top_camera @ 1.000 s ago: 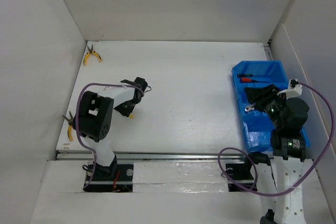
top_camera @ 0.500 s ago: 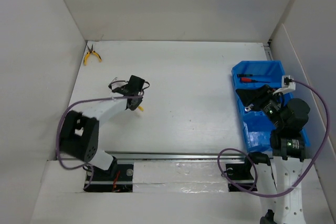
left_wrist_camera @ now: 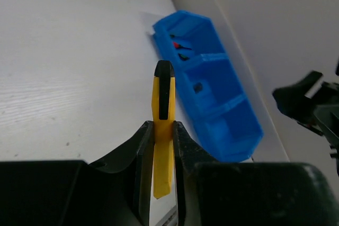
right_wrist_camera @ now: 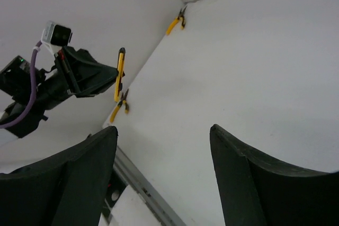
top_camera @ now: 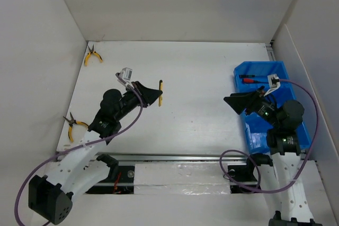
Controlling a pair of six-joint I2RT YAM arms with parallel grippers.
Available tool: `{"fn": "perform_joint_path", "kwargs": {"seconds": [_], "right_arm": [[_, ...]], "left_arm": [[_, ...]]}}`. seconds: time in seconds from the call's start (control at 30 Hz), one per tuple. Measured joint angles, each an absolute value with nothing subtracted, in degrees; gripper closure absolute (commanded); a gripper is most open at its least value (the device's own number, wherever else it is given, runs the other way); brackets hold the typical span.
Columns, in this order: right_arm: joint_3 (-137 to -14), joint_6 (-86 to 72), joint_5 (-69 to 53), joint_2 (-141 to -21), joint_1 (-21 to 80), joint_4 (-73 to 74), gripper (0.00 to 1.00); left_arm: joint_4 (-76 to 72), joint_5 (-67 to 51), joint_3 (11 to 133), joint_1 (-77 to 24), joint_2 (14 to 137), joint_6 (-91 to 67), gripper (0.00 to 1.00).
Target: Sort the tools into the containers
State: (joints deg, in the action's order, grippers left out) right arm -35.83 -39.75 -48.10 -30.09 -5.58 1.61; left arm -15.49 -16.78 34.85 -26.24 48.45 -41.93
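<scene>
Yellow utility knife lifted in left fingers (left_wrist_camera: 142, 149), right fingers (right_wrist_camera: 79, 183) withdrawn from bin (top_camera: 259, 133)

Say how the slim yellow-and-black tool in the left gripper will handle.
Likely stiff: the slim yellow-and-black tool stands straight out of the shut left gripper. Probably light, being so thin. Held in a narrow pinch, it might pivot.

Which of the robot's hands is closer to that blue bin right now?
Right. The right hand hangs just left of the blue bin; the left hand, gripping a yellow utility knife, is far off to its left.
</scene>
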Motion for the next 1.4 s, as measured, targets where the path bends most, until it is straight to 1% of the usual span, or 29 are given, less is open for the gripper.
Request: {"fn": "perform_joint_path", "kwargs": {"seconds": [0.07, 0.1, 0.2, 0.4, 0.53, 0.63, 0.87, 1.07, 1.27, 1.37, 1.4], "right_arm": [[-35.1, -40.6, -47.9, -30.0, -2.6, -0.5, 0.20], [-35.0, -40.7, -47.1, -30.0, -0.4, -1.2, 0.17], [-35.3, -40.2, -42.9, -31.1, 8.0, -3.0, 0.16], [-36.6, -38.6, -27.4, -39.6, 28.8, -4.7, 0.16], [-36.6, -38.3, -17.5, -42.3, 37.1, -4.7, 0.16], [-36.6, -38.5, -11.4, -42.7, 39.6, -4.7, 0.17], [-36.6, -40.8, 0.6, -41.0, 40.6, -4.6, 0.18], [-36.9, -41.9, 4.1, -41.8, 41.2, -4.5, 0.19], [-37.1, -42.7, 6.1, -44.7, 44.3, -4.8, 0.21], [-37.1, -43.0, 8.0, -46.0, 46.6, -5.4, 0.27], [-37.1, -43.1, 8.5, -46.5, 47.2, -5.8, 0.36]], "left_arm": [[-17.7, -18.7, 34.7, -28.7, 47.8, -40.7, 1.00], [-18.7, -19.1, 34.7, -30.4, 48.0, -40.0, 1.00], [-21.4, -19.3, 34.7, -35.5, 50.7, -38.1, 1.00], [-23.7, -15.9, 34.8, -44.2, 56.9, -35.5, 1.00], [-23.0, -11.9, 37.2, -49.4, 58.5, -34.0, 1.00], [-23.4, -9.9, 38.9, -51.7, 58.7, -33.4, 1.00], [-24.3, -6.4, 39.2, -54.4, 58.7, -32.6, 1.00], [-24.7, -5.7, 39.2, -54.6, 58.7, -32.4, 1.00], [-24.7, -5.5, 39.2, -55.0, 59.1, -32.4, 1.00], [-24.7, -5.5, 39.2, -55.0, 59.4, -32.4, 1.00], [-24.7, -5.5, 39.2, -55.0, 59.4, -32.4, 1.00]]}}
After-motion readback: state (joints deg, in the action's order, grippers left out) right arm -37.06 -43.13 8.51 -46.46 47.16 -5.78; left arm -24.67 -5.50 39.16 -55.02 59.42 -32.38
